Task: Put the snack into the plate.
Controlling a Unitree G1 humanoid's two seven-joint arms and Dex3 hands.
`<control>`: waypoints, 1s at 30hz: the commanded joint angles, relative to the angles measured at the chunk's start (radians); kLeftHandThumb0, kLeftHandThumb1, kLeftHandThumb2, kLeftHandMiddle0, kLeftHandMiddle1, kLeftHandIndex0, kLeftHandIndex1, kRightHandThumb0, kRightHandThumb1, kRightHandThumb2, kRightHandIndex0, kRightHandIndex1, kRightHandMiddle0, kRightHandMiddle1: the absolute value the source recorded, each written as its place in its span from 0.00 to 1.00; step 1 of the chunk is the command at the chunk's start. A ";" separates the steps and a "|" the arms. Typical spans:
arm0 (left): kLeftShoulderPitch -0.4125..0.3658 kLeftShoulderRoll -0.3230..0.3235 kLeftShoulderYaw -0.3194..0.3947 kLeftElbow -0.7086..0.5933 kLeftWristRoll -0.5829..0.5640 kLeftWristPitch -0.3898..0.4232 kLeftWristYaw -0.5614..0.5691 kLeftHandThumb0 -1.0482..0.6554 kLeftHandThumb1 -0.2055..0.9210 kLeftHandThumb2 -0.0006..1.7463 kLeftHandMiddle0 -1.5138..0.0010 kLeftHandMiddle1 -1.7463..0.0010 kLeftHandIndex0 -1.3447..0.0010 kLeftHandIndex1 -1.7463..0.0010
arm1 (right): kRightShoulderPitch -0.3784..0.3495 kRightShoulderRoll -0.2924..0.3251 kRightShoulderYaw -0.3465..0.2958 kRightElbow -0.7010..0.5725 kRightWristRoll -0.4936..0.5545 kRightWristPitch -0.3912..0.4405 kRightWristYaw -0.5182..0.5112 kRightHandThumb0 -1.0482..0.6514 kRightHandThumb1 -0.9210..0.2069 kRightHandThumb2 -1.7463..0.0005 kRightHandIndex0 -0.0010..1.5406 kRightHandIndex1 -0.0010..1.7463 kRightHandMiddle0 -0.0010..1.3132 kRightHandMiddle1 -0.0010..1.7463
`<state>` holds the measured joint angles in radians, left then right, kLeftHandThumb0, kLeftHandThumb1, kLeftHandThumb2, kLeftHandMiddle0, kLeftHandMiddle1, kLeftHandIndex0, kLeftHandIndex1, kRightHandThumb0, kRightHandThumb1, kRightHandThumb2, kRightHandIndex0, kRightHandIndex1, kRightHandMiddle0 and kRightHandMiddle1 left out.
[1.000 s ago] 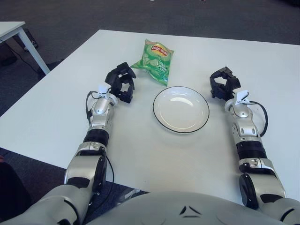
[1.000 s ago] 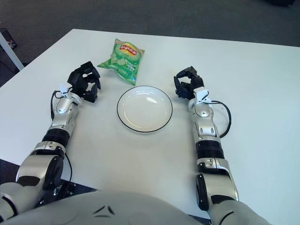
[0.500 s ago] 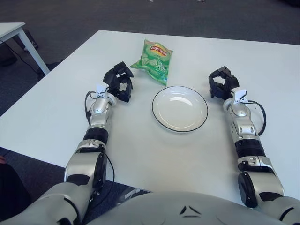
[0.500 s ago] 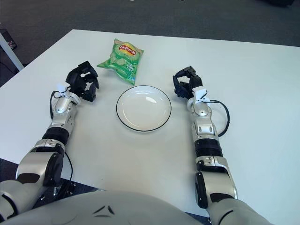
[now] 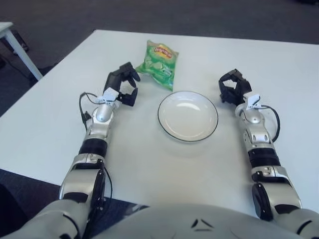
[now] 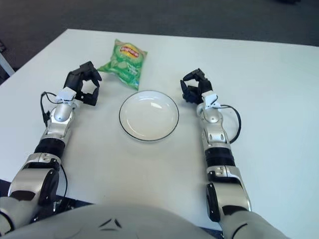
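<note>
— Snack (image 5: 159, 64): where does it lie?
— It is a green bag of crisps, flat on the white table (image 5: 149, 164), towards the far side and left of the middle.
— Starting from the left, what is nearest the edge?
— The left hand (image 5: 122, 83), just to the near left of the bag. Its dark fingers are curved but spread, with nothing between them. They are close to the bag's near left corner, apart from it.
— And then?
— Nearer than the bag and a little to its right sits the plate (image 5: 188, 115), white with a dark rim, nothing in it. The bag's near edge is just beside the plate's far rim; I cannot tell if they touch.
— The right side?
— The right hand (image 5: 232, 88) shows to the right of the plate, close to its rim. Its fingers are loosely curled and hold nothing.
</note>
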<state>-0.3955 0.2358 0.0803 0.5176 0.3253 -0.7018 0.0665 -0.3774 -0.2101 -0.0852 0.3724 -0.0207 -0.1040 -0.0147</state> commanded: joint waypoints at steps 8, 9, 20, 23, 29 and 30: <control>0.232 0.007 -0.052 -0.465 0.370 0.169 0.173 0.61 0.49 0.75 0.68 0.00 0.65 0.00 | 0.090 0.007 0.013 0.047 -0.021 0.120 -0.008 0.40 0.13 0.58 0.78 1.00 0.21 1.00; 0.235 0.008 -0.055 -0.484 0.390 0.181 0.186 0.61 0.49 0.74 0.69 0.00 0.66 0.00 | 0.090 0.006 0.014 0.047 -0.021 0.122 -0.008 0.40 0.13 0.58 0.78 1.00 0.21 1.00; 0.144 0.058 -0.081 -0.558 0.496 0.290 0.239 0.61 0.61 0.65 0.75 0.00 0.73 0.00 | 0.089 0.005 0.015 0.053 -0.019 0.115 -0.008 0.40 0.12 0.59 0.78 1.00 0.21 1.00; 0.121 0.081 -0.091 -0.551 0.505 0.299 0.244 0.61 0.67 0.60 0.71 0.01 0.83 0.01 | 0.089 0.004 0.016 0.054 -0.017 0.110 -0.005 0.40 0.12 0.59 0.78 1.00 0.21 1.00; 0.067 0.135 -0.120 -0.533 0.550 0.289 0.279 0.61 0.85 0.42 0.75 0.06 0.89 0.03 | 0.089 0.004 0.016 0.057 -0.016 0.106 -0.007 0.40 0.13 0.58 0.78 1.00 0.21 1.00; 0.050 0.151 -0.130 -0.530 0.568 0.284 0.283 0.61 0.87 0.40 0.76 0.07 0.89 0.03 | 0.089 0.004 0.016 0.057 -0.018 0.106 -0.009 0.40 0.13 0.58 0.78 1.00 0.21 1.00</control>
<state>-0.2984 0.3435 -0.0275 -0.0241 0.8527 -0.4065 0.3255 -0.3503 -0.2210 -0.0882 0.3714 -0.0216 -0.0592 -0.0337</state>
